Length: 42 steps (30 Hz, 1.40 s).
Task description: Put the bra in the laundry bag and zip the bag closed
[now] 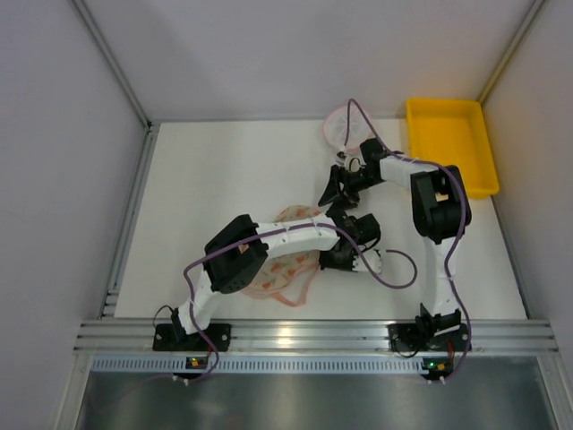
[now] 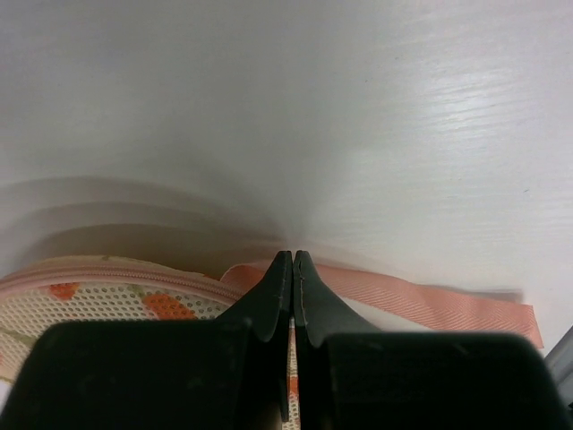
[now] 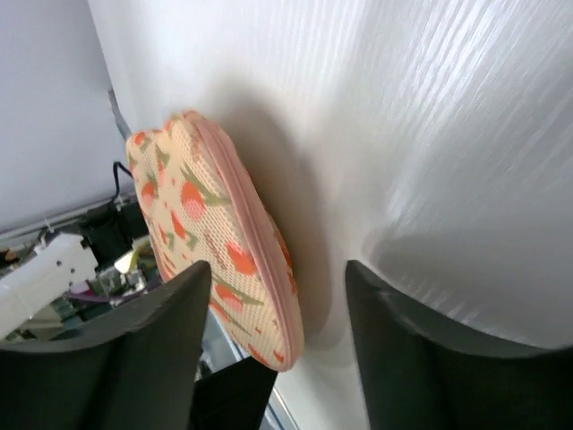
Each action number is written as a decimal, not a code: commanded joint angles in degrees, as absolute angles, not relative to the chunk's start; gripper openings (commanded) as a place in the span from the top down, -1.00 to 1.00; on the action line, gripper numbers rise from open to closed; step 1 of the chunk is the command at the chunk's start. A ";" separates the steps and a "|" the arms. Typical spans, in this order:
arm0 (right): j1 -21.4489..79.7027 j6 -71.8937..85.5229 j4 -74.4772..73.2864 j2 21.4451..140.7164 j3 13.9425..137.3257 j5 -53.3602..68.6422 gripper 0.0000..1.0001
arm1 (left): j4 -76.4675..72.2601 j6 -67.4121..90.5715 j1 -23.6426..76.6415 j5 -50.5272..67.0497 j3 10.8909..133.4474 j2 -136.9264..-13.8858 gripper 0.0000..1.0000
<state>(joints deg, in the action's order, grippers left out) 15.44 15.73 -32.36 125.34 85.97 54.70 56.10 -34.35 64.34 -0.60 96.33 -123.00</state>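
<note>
Laundry bag [image 1: 282, 269] lies on the white table [image 1: 206, 197], near-centre, partly under the left arm's forearm. In the right wrist view its cream mesh with red-and-green print bulges as a dome, and the pink zip trim [image 3: 260, 260] runs round the edge in an unbroken line. Left gripper [image 2: 293, 260]: fingers pressed together at the tips, low over the table at the bag's right-hand side. A thin sliver of cream-and-orange mesh shows between the finger bases, so it appears to pinch the bag's edge or a tab; the contact itself is hidden, not certain. A flat pink strap [image 2: 421, 300] runs from behind the fingers out to the right across the table. Right gripper [image 3: 277, 269]: fingers spread wide, the bag's printed mesh and pink rim showing between them, close to the left finger; cannot tell whether they touch. In the top view it sits at the bag's far side, between the bag and a round white mesh disc [image 1: 340, 130] with pink rim and cord. Bra: no black fabric can be made out in any view; cannot tell whether it is inside the bag. Yellow tray [image 1: 443, 143] at the far right corner, well apart from the bag.
</note>
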 commanded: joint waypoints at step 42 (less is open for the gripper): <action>15.38 19.87 -18.63 121.63 83.39 55.29 1.00 | 57.22 -27.51 62.31 11.86 93.70 -116.55 1.00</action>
